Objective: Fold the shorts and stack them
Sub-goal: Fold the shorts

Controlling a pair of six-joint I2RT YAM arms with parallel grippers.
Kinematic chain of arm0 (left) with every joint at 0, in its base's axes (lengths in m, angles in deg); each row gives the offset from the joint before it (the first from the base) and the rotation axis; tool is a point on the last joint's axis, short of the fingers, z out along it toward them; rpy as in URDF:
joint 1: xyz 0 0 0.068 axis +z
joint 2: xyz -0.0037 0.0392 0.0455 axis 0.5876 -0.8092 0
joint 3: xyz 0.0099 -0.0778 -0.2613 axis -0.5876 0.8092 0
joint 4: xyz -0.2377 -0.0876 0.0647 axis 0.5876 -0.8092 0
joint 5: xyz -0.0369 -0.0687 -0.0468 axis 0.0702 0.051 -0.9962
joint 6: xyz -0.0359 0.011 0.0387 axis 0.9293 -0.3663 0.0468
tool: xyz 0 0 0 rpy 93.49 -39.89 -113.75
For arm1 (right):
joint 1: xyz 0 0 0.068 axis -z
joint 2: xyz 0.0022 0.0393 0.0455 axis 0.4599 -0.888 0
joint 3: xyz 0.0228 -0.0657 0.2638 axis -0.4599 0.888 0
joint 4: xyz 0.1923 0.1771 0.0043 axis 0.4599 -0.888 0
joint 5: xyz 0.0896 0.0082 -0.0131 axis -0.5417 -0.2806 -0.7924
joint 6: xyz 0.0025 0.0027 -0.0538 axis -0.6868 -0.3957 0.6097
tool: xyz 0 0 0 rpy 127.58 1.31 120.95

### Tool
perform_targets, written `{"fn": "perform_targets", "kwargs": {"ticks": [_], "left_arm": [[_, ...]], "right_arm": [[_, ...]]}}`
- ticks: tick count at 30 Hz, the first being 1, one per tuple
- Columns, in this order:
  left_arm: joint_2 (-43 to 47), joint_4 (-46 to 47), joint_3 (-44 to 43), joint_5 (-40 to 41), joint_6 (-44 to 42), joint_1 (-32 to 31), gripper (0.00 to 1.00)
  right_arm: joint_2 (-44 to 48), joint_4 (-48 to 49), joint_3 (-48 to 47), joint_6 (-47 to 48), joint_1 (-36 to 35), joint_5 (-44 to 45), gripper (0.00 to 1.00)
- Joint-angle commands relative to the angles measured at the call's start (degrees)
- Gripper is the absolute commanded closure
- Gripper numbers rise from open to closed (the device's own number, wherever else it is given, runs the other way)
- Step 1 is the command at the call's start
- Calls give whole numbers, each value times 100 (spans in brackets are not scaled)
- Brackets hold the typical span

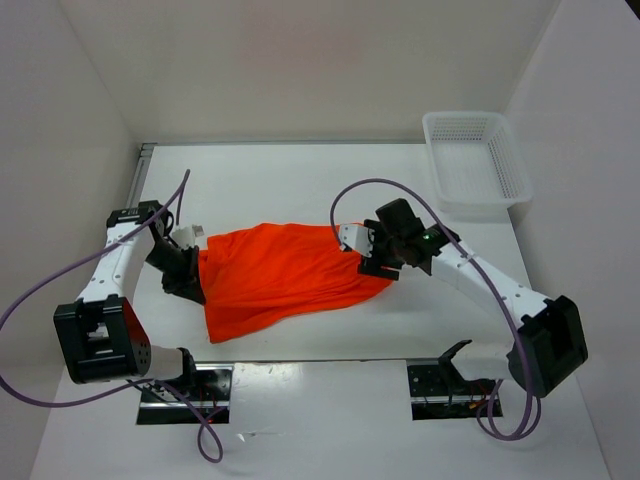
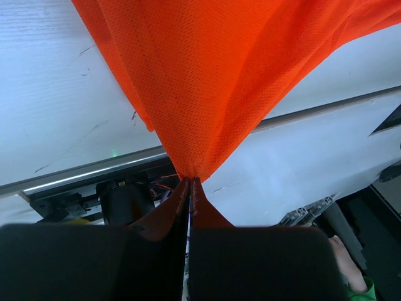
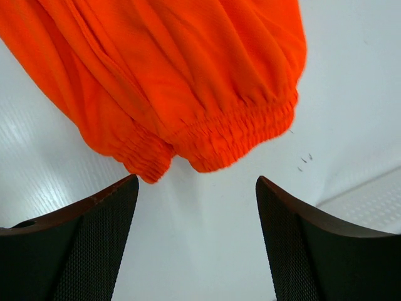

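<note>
The orange shorts [image 1: 280,275] lie spread across the middle of the white table. My left gripper [image 1: 198,283] is at their left edge, shut on a pinch of the orange fabric [image 2: 191,169], which stretches away from the fingertips. My right gripper [image 1: 378,262] is at the shorts' right end. It is open and empty, with the gathered elastic waistband [image 3: 232,141] just beyond its fingertips [image 3: 119,194]. The drawstring is not visible.
A white mesh basket [image 1: 476,160] stands at the back right corner. White walls enclose the table on the left, back and right. The table's near edge [image 1: 320,362] runs just in front of the shorts, with the arm mounts below it.
</note>
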Motion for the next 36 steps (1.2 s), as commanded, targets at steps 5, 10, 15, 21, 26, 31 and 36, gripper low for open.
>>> {"fn": "perform_targets", "kwargs": {"ticks": [5, 10, 15, 21, 26, 31, 36], "left_arm": [[-29, -35, -7, -32, -23, 7, 100], [23, 17, -7, 21, -23, 7, 100], [23, 140, 45, 21, -23, 7, 100], [-82, 193, 46, 21, -23, 7, 100], [-266, 193, -138, -32, -23, 7, 100], [-337, 193, -244, -32, -23, 59, 100], [-389, 255, -560, -31, -23, 375, 100]], "right_arm": [[285, 542, 564, 151, 136, 510, 25], [126, 1183, 934, 1056, 136, 923, 25], [-294, 1914, 987, 1172, 136, 1222, 25], [-673, 2495, 987, 1285, 136, 1302, 32], [-876, 2302, 987, 1391, 136, 1091, 36], [-989, 2503, 987, 1391, 136, 1029, 69], [-938, 2557, 882, 1339, 136, 1214, 100]]}}
